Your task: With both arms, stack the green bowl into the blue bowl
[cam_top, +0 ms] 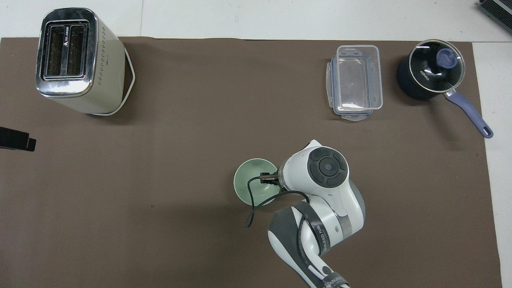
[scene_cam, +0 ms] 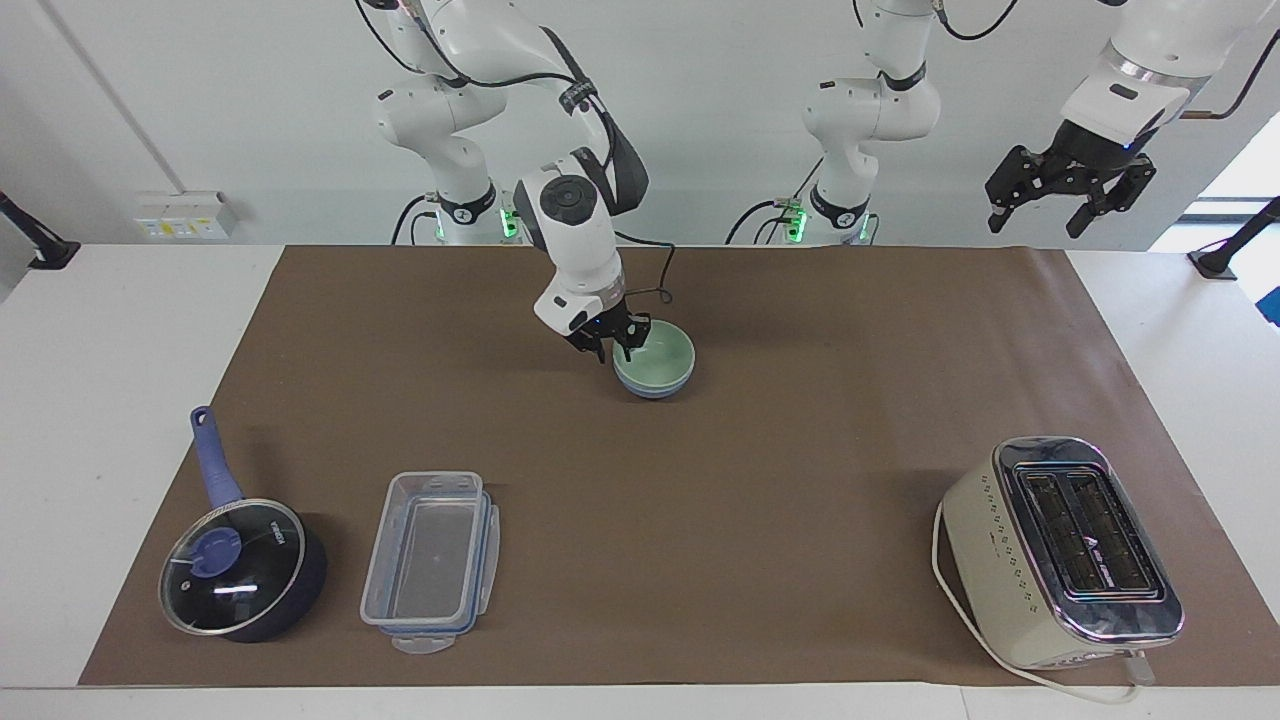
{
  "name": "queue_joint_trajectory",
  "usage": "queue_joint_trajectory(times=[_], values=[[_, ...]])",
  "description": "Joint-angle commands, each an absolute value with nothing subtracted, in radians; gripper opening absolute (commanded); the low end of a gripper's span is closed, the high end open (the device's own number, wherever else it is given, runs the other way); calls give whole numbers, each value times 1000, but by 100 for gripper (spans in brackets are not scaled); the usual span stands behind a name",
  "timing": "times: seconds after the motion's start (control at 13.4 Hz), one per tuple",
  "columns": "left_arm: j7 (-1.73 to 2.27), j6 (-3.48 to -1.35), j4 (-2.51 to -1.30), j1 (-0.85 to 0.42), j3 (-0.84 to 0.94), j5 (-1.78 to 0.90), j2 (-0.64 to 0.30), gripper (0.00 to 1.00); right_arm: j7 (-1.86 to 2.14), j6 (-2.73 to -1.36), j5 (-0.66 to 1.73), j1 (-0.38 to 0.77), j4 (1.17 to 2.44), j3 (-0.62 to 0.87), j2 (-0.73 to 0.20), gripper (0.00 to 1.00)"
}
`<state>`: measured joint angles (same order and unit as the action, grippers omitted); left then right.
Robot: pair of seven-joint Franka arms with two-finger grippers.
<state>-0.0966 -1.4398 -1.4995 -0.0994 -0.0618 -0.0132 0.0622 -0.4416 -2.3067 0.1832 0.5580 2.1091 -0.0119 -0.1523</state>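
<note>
The pale green bowl [scene_cam: 662, 354] sits nested in the periwinkle-blue bowl [scene_cam: 655, 389] on the brown mat, mid-table and near the robots. Only the blue bowl's lower wall shows under it. In the overhead view the green bowl [cam_top: 249, 185] hides the blue one. My right gripper [scene_cam: 614, 349] hangs just over the green bowl's rim on the right arm's side, with its fingers apart and holding nothing. In the overhead view the arm's wrist [cam_top: 326, 168] covers it. My left gripper [scene_cam: 1062, 196] waits open, high over the left arm's end of the table.
A cream toaster [scene_cam: 1062, 552] stands farther from the robots at the left arm's end. A clear plastic container [scene_cam: 430, 560] and a dark-blue lidded saucepan [scene_cam: 240, 568] lie farther out at the right arm's end. A black cable [cam_top: 256, 200] loops over the green bowl.
</note>
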Motion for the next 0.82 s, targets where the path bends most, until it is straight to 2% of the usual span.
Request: queue_joint_trajectory(times=[0.0,0.22,0.45,0.75], values=[[-112,-1453,-1531,-89,-55,-6,86,100,-420,-2313,190,542,2071,-23,-137,100],[-112,-1454,-1531,-90,-57,-6,86,100,-416,-2309,157,473,2036,-23,-97,100],[-112,-1454,-1531,-91,-55,-6,87,100,-413,-2267,25,405,2031,-23,-46,100],[-114,-1456,-1531,-90,-55,-6,87,100,-358,-2036,-14,293,1901,-20,-3,100]])
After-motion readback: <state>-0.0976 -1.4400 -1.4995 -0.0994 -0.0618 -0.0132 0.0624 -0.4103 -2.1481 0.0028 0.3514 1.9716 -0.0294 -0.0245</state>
